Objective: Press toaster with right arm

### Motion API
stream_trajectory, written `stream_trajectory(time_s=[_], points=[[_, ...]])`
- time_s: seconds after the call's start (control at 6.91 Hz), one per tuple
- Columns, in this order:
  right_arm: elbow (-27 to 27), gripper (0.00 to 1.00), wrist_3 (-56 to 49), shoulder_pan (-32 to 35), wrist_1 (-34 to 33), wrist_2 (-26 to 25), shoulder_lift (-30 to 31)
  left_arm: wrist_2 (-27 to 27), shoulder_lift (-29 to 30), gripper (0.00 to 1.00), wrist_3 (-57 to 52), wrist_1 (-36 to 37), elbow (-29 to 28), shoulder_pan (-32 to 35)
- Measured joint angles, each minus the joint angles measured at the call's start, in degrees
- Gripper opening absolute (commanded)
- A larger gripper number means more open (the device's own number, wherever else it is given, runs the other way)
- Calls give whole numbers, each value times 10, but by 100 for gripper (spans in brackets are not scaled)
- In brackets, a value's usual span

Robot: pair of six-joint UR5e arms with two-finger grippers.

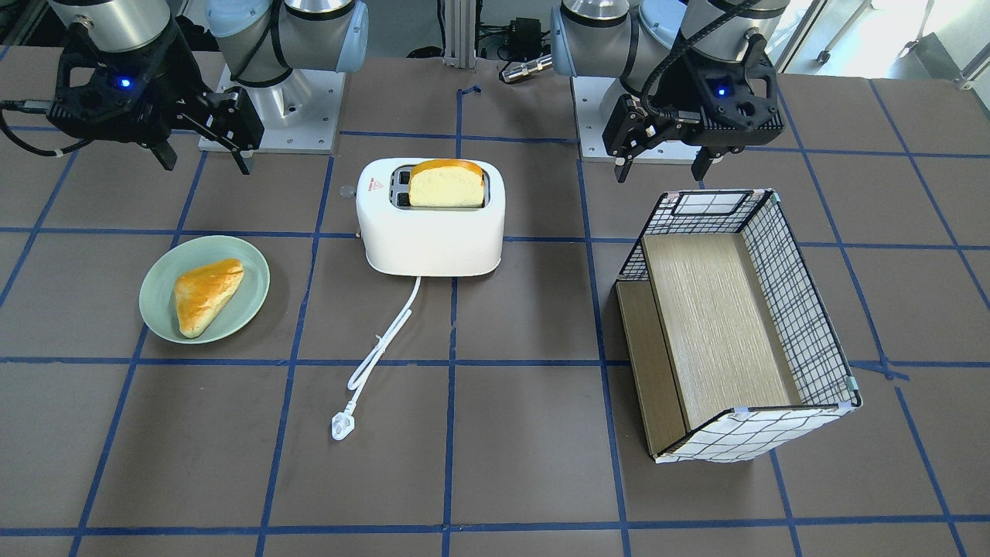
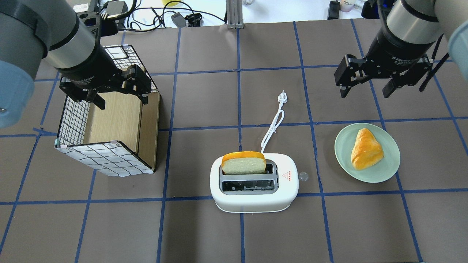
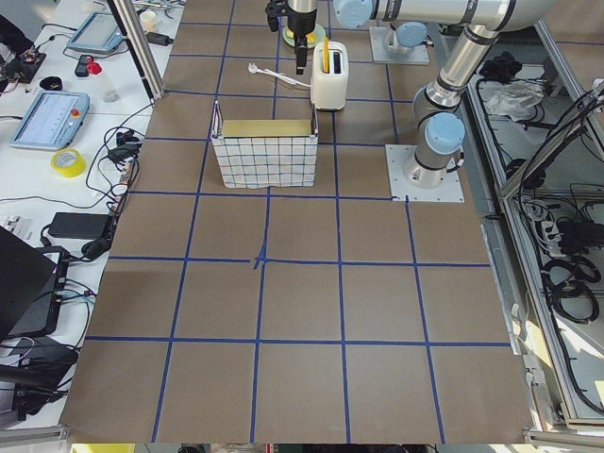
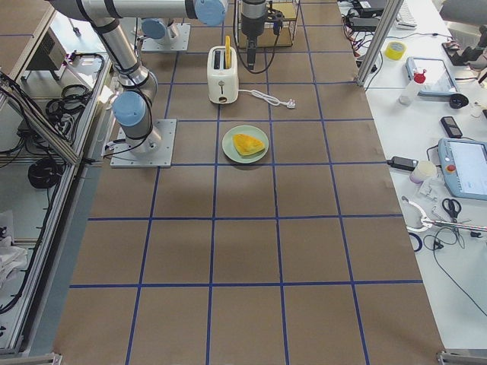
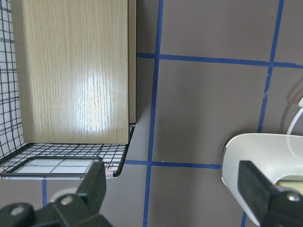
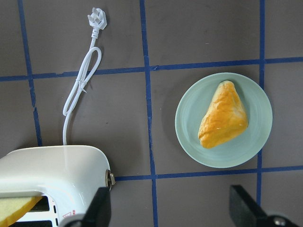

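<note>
The white two-slot toaster [image 2: 252, 201] stands mid-table with a slice of bread [image 2: 243, 163] upright in its far slot. Its side lever knob [image 2: 303, 176] points toward the plate side. The toaster also shows in the front view [image 1: 433, 232] and the right wrist view [image 6: 61, 170]. My right gripper [image 2: 365, 91] is open and empty. It hangs above the table beyond the plate, well away from the toaster. My left gripper [image 2: 122, 101] is open and empty above the basket.
A green plate [image 2: 387, 160] with a pastry [image 2: 365, 149] lies right of the toaster. A checked wire basket [image 2: 98, 159] with a wooden insert lies on its side at the left. The toaster's white cord and plug [image 2: 282, 96] trail away from the robot.
</note>
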State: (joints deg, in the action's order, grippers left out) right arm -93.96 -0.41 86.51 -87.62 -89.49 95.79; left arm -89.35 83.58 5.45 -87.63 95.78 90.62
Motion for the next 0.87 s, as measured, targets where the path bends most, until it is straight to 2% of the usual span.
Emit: stream_trajectory(time_s=[0.14,0.29,0.58,0.87], points=[[0,12,0,0,3,2,0,0,0,100,0,0,0,0],[-1,0,-1,-1,5,4,0,0,0,100,0,0,0,0],[-10,0,-1,-1,37,6,0,0,0,100,0,0,0,0],[-28,0,5,-3,55,32,0,0,0,100,0,0,0,0]])
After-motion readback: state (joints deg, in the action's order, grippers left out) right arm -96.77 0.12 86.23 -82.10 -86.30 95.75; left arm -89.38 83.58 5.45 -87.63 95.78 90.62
